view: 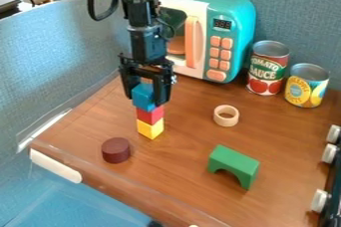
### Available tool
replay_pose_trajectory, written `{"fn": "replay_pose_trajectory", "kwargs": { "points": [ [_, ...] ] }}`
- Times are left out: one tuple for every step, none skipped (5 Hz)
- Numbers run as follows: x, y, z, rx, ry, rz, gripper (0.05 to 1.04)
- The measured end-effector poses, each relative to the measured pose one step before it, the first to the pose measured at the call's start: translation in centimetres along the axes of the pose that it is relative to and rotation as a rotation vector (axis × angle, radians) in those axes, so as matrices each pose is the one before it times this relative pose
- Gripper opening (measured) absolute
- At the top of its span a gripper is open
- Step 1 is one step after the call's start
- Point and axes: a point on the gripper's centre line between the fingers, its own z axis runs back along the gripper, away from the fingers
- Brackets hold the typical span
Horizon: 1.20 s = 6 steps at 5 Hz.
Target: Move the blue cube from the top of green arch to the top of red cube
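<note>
The gripper hangs left of centre in the camera view, its fingers on either side of the blue cube and shut on it. Directly beneath, the blue cube meets the top of the red cube; whether its full weight rests there I cannot tell. A yellow cube supports the red one from below. The green arch stands apart at the lower right, with nothing on top.
A dark red cylinder stands left of the stack, a wooden ring to its right. Behind are a teal toy microwave, a tomato can and a yellow can. Stove knobs line the right edge.
</note>
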Motion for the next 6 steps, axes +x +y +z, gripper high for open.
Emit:
{"fn": "replay_pose_trajectory", "kwargs": {
  "points": [
    [0.039,-0.277,0.432,-0.0064,-0.0102,0.0171,1.001],
    [-0.361,-1.131,4.478,0.0989,-0.0579,-0.0201,1.001],
    [-0.036,-1.502,1.688,0.0990,0.0480,-0.0553,1.001],
    [-0.225,-0.683,0.049,0.0045,0.0366,-0.0492,1.001],
    [0.482,-1.880,-1.776,-0.0676,-0.0002,-0.0552,1.001],
    [0.460,-2.336,-2.114,-0.0839,-0.0100,-0.0283,1.001]
  ]
}}
